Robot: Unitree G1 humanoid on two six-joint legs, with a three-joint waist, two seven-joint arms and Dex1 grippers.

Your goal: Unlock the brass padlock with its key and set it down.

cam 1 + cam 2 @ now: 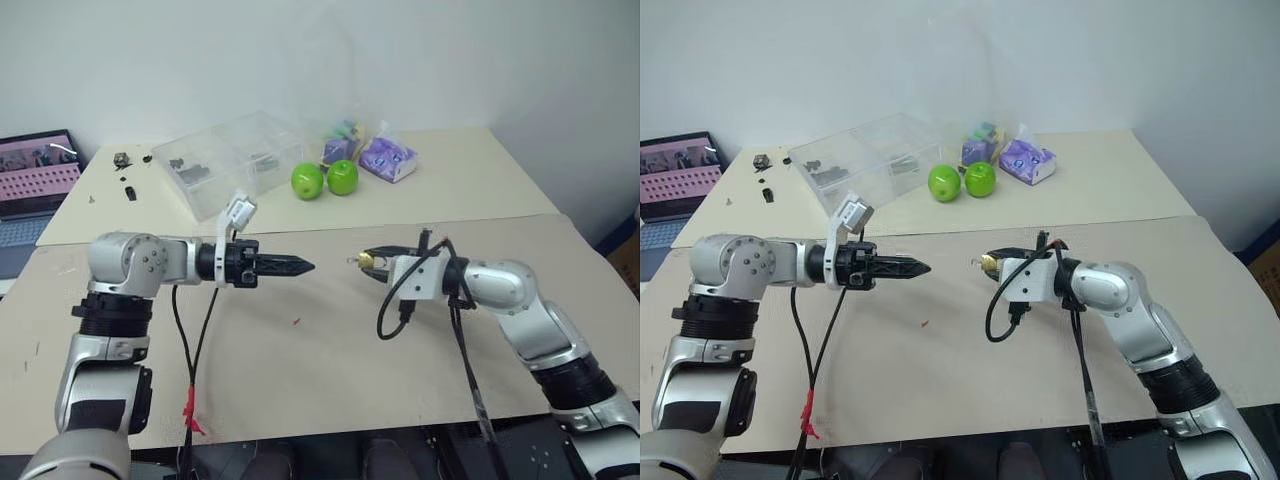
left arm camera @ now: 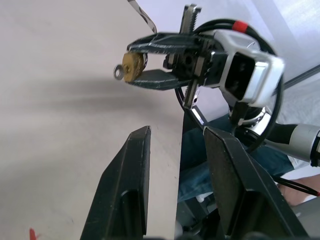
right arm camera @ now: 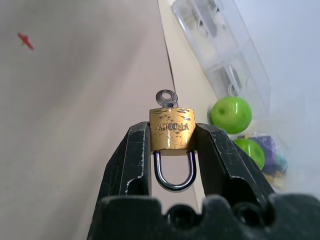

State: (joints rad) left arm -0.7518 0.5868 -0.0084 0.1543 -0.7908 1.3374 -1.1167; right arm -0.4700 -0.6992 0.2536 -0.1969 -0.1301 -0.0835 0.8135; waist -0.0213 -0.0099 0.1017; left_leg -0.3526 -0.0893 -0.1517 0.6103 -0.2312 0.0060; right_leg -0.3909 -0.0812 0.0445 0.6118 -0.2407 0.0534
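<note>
Clamped between the two black fingers of the right gripper, the brass padlock sits closest to the right wrist camera, its body squeezed from both sides. Raised letters run across its face; read as shown they look like "YF LOCK" turned upside down, though the scuffed brass leaves the first letters unsure. Its silvery shackle hangs back toward the palm between the fingers, both legs seated in the body. From the far end of the padlock, only the round bow of the key sticks out, with a small hole through it; the blade is hidden inside the lock.

From the head camera, the padlock is held in the air above the brown table, a small yellow spot at the right gripper's tip. Opposite it, the left gripper points toward the lock with a clear gap between them, its fingers apart and holding nothing.

Farther back on a cream table lie two green apples, a clear plastic box with small dark parts too tiny to identify, and a purple packet whose print is illegible. A laptop is cut off at the left edge
</note>
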